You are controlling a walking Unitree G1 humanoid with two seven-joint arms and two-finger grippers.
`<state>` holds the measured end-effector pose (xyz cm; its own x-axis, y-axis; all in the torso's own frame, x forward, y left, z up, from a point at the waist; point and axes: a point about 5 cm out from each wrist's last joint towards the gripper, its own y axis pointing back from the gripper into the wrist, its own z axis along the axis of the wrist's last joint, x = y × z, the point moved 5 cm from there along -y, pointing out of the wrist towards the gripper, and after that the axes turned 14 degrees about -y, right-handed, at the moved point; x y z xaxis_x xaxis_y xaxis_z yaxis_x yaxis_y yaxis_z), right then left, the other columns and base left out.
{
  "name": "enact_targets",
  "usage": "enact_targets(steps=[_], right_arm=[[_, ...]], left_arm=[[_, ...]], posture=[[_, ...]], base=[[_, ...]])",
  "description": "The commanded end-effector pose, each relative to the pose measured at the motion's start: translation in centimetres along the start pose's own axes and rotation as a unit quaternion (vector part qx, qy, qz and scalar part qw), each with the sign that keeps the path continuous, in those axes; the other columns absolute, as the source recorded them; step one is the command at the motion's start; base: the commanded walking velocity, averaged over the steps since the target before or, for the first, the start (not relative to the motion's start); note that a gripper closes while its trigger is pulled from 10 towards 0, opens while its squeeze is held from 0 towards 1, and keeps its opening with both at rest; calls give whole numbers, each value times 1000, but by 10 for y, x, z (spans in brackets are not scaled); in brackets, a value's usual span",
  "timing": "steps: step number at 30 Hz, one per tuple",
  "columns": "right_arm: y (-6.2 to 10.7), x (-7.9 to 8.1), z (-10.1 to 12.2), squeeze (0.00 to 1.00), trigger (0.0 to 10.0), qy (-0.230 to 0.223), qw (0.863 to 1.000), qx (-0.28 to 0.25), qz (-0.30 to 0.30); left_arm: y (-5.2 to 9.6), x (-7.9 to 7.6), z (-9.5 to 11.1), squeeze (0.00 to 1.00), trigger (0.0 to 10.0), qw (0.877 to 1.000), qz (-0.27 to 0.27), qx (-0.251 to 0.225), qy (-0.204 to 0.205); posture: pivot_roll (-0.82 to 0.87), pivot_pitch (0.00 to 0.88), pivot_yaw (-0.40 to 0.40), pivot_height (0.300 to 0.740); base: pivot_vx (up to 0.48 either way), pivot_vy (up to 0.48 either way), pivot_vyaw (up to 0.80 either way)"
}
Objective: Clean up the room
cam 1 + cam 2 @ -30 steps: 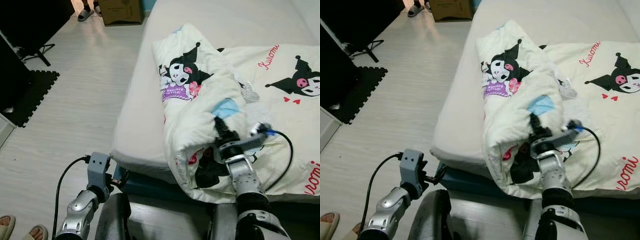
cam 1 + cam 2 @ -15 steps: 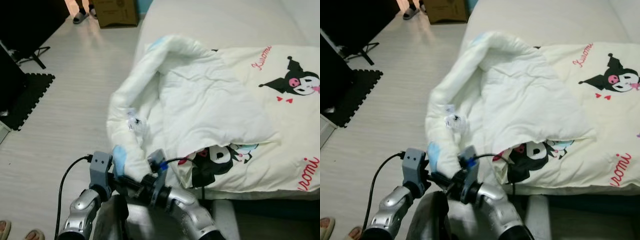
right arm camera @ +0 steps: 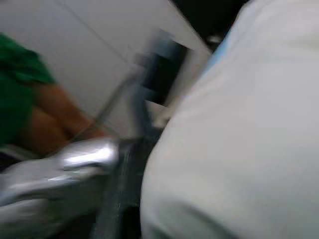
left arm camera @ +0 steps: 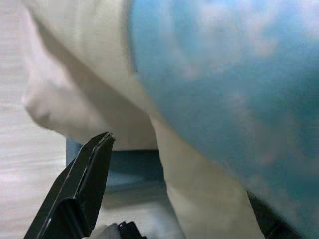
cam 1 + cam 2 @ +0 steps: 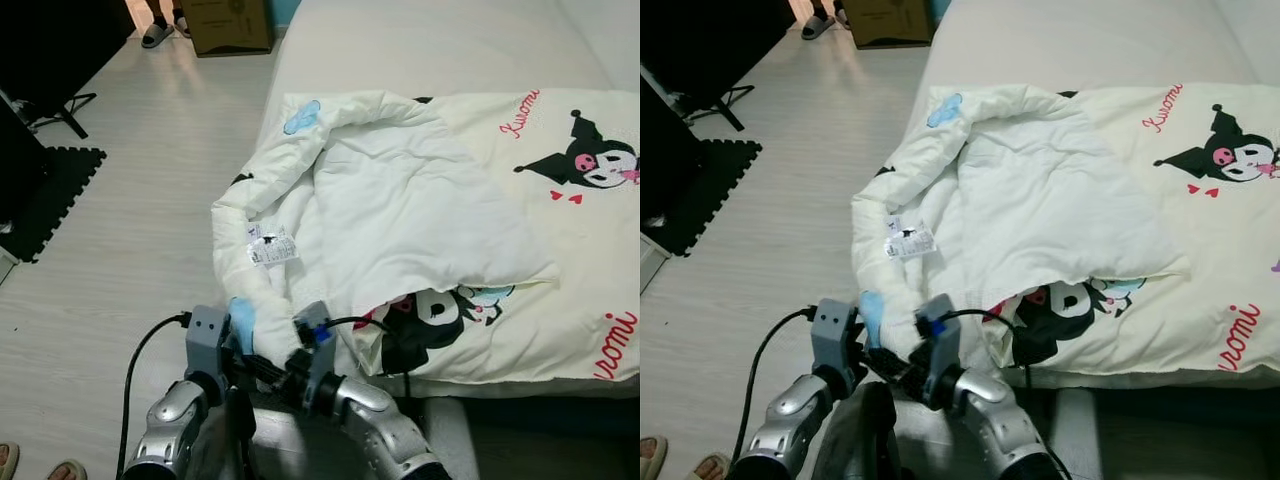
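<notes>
one cartoon-print quilt (image 5: 420, 210) lying half flipped on one bed (image 5: 450, 40), corner drooping over the near edge, right gripper (image 5: 268, 368) clenching that corner, left gripper (image 4: 164, 199) gaping around it, open floor (image 5: 130, 200) stretching leftward

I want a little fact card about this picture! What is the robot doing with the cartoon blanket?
place: bedroom, beside a bed
blanket: cream, with cartoon prints, folded back so its plain underside faces up
blanket corner: hangs off the bed's near left edge
right gripper: reaches across to that corner, pressed against the cloth
left gripper: right next to the same corner, blue patch close before it
tag: small white label on the fold
floor: pale wood, a box far off
</notes>
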<state>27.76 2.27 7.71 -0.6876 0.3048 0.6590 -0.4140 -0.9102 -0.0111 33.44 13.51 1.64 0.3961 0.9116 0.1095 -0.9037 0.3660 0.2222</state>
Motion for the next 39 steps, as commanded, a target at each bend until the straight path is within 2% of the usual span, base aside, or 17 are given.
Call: enact_targets(steps=[1, 6, 12, 13, 14, 17, 18, 20, 21, 22, 23, 24, 25, 27, 28, 29, 39], right_arm=[[3, 21, -8, 1000, 10000, -9, 997, 32, 63], [30, 38, -17, 1000, 10000, 26, 985, 115, 124], [54, 40, 1, 1000, 10000, 32, 983, 117, 138], [70, 31, 50, 1000, 10000, 33, 992, 22, 117], [70, 31, 50, 1000, 10000, 33, 992, 22, 117], [99, -6, 138, 1000, 10000, 13, 980, -199, 14], [99, -6, 138, 1000, 10000, 13, 980, -199, 14], [128, -52, 179, 882, 10000, -39, 938, -327, -108], [128, -52, 179, 882, 10000, -39, 938, -327, -108], [148, -77, 188, 510, 10000, -64, 906, -377, -182], [160, -91, 191, 510, 10000, -79, 884, -402, -226], [160, -91, 191, 510, 10000, -79, 884, -402, -226], [178, -107, 191, 0, 10000, -102, 854, -430, -275], [207, -128, 183, 0, 10000, -134, 808, -461, -343], [207, -128, 183, 0, 10000, -134, 808, -461, -343], [238, -140, 176, 0, 10000, -143, 768, -484, -395], [318, -154, 160, 0, 10000, -169, 662, -549, -481]], left_arm=[[4, -2, -12, 0, 10000, 1000, -1, 17, 7], [2, -5, -11, 0, 10000, 1000, -2, 15, 9], [2, -6, -11, 0, 10000, 1000, -1, 14, 10], [3, -5, -11, 0, 10000, 1000, 0, 14, 11], [3, -5, -11, 0, 10000, 1000, 0, 14, 11], [5, -4, -13, 0, 10000, 1000, 2, 15, 10], [5, -4, -13, 0, 10000, 1000, 2, 15, 10], [5, -4, -13, 0, 10000, 1000, 1, 16, 9], [5, -4, -13, 0, 10000, 1000, 1, 16, 9], [6, -4, -14, 0, 10000, 1000, 0, 16, 9], [6, -3, -14, 0, 10000, 1000, 0, 16, 8], [6, -3, -14, 0, 10000, 1000, 0, 16, 8], [6, -3, -14, 0, 10000, 1000, 0, 16, 7], [7, -2, -14, 0, 10000, 1000, -1, 16, 5], [7, -2, -14, 0, 10000, 1000, -1, 16, 5], [8, 1, -14, 0, 10000, 1000, 2, 16, 3], [12, 5, -14, 0, 10000, 1000, 7, 15, 0]], posture=[[93, 246, 73, 522], [88, 244, 67, 522], [91, 248, 60, 522], [92, 249, 59, 522], [92, 249, 59, 522], [98, 250, 60, 522], [98, 250, 60, 522], [99, 250, 62, 522], [99, 250, 62, 522], [106, 248, 64, 522], [106, 248, 64, 522], [106, 248, 64, 522], [107, 247, 64, 522], [110, 245, 66, 522], [110, 245, 66, 522], [117, 243, 65, 522], [141, 258, 67, 522]], base=[[0, 0, 0], [0, 0, 0], [0, 0, 0], [0, 0, 0], [0, 0, 0], [0, 0, 0], [0, 0, 0], [0, 0, 0], [0, 0, 0], [0, 0, 0], [0, 0, 0], [0, 0, 0], [0, 0, 0], [0, 0, 0], [0, 0, 0], [0, 0, 0], [0, 0, 0]])
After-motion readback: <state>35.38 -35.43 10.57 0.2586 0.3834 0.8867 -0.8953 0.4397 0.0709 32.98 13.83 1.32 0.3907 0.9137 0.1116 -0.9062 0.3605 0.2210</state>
